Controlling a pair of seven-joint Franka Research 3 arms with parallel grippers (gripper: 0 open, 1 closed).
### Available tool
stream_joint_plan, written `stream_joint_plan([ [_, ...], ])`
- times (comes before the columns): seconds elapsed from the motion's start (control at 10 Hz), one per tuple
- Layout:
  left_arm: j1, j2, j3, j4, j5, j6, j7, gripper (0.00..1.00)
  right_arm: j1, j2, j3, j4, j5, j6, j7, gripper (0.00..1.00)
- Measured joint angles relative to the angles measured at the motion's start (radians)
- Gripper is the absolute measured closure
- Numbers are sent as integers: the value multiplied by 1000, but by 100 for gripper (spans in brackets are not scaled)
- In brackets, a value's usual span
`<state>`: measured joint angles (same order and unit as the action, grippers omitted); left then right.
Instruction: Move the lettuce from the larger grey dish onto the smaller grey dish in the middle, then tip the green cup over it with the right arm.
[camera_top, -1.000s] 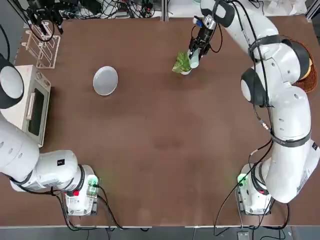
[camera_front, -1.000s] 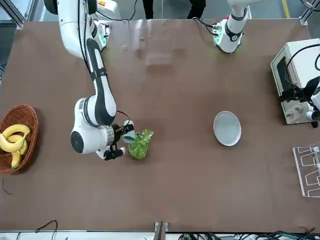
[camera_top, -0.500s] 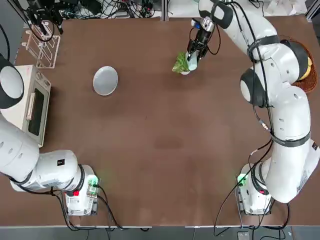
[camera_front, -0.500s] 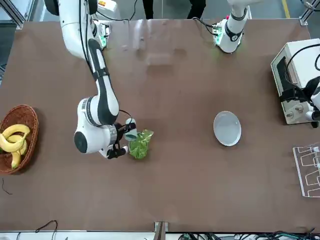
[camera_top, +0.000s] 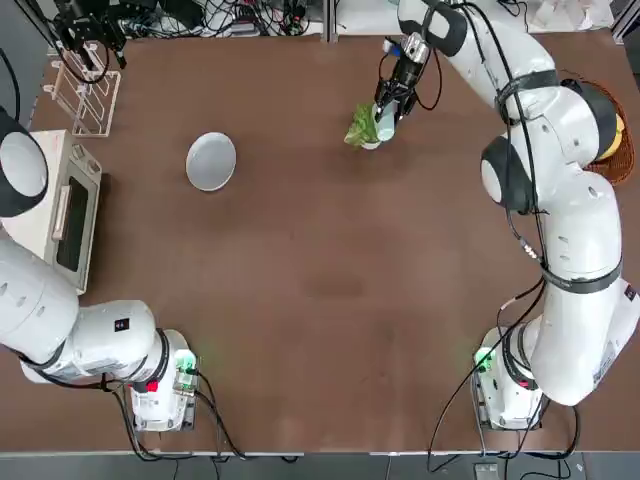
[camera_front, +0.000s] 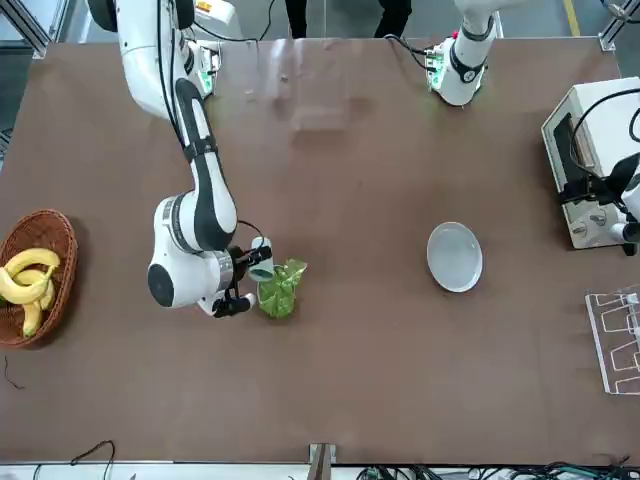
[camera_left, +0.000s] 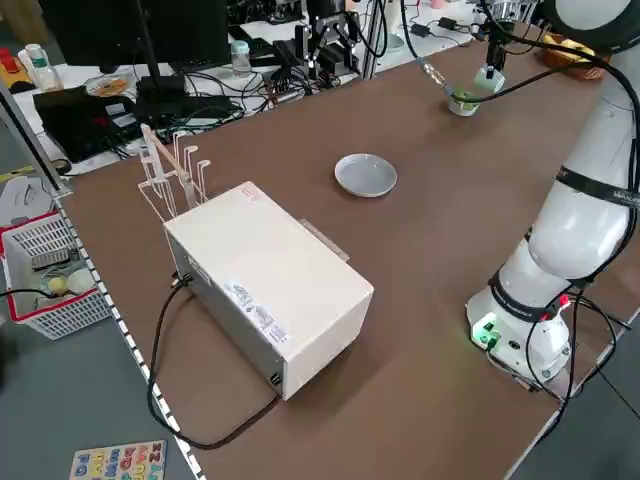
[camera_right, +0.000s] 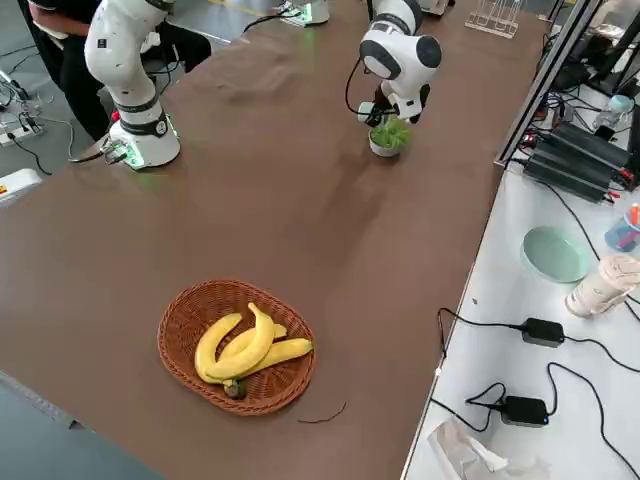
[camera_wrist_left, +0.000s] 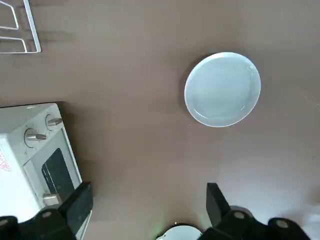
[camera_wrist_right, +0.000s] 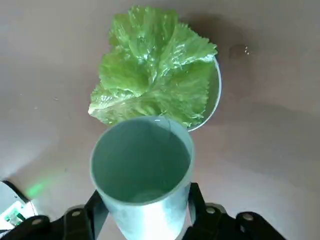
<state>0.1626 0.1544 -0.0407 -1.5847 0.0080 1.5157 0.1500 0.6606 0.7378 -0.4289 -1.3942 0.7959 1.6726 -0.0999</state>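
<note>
Top view: right gripper (camera_top: 386, 101) pinches cup (camera_top: 385, 122), tilted over lettuce (camera_top: 362, 126) in bowl (camera_top: 371, 145), near far edge. Plate (camera_top: 211, 161) well apart, bare table around. Left gripper (camera_wrist_left: 150, 205) spread, idle, left side.

White rounded arm segments (camera_top: 580, 230) with dark grey joint covers; black cables (camera_top: 527, 150) run toward the right gripper (camera_wrist_right: 145, 210), whose black fingers carry silver screws

Brown tabletop (camera_top: 300, 300), plate (camera_top: 211, 161), lettuce bowl (camera_wrist_right: 214, 97), banana basket (camera_right: 180, 340), white rack (camera_top: 95, 105), apparently an oven (camera_left: 270, 290)

Bright overhead light; glare on tabletop (camera_wrist_left: 165, 150), soft shadows
</note>
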Motion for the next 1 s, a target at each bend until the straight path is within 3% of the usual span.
stream_joint_plan([
  [0.5, 0, 0, 0, 0, 0, 0, 0, 0, -27, 0, 38, 4, 3, -34, 141, 32],
  [1.0, 0, 0, 0, 0, 0, 0, 0, 0, -42, 0, 48, 13, 14, -41, 210, 32],
])
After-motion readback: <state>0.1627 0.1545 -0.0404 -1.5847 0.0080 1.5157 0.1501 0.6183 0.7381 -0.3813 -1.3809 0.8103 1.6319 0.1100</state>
